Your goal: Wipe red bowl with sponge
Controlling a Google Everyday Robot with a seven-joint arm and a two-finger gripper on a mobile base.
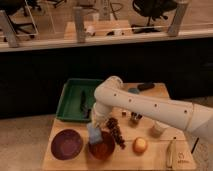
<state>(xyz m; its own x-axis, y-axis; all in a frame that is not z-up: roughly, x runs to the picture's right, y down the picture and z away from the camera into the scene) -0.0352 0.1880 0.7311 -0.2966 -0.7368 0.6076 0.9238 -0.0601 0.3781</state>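
Note:
The red bowl point(104, 149) sits on the wooden table near its front edge, right of the dark maroon plate point(66, 144). The sponge point(94, 134), a small pale grey-blue block, hangs above the bowl's left side, not inside it. My gripper point(96, 125) comes down from the white arm point(140, 107) and is shut on the sponge's top, right above the bowl's left side. The sponge hides part of the bowl's inside.
A green tray point(75, 105) with a dark utensil stands at the back left. A dark grape-like cluster point(116, 132) lies right of the bowl, then a round orange-yellow fruit point(140, 145), a pale cup point(159, 129) and a banana-like item point(171, 152).

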